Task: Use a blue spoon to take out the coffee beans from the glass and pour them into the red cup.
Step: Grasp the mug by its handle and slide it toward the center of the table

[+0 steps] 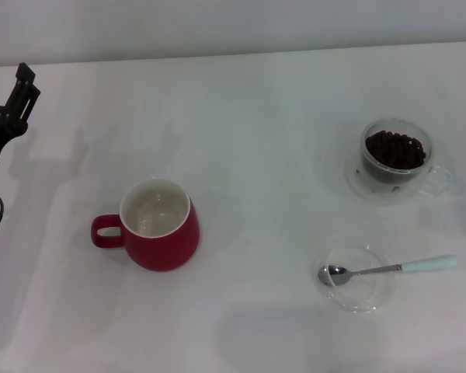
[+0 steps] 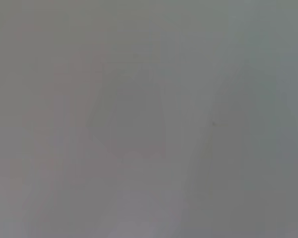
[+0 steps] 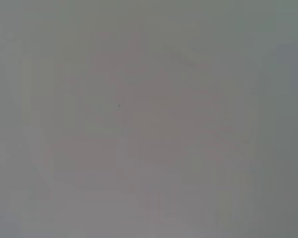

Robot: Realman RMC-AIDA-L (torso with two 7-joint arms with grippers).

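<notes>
The blue spoon with its shiny metal bowl (image 1: 384, 269) lies near the surface's front right edge, bowl resting in a shallow clear glass saucer (image 1: 354, 296), handle toward the right edge. Behind it stands the small clear glass (image 1: 395, 158) holding dark coffee beans (image 1: 395, 149). The deep-red ceramic cup (image 1: 161, 226) sits left of centre, empty. The left end effector (image 1: 22, 92) is parked at the left edge, wide open. The right one is out of view. Grasp the handle mid-length, keeping it level.
</notes>
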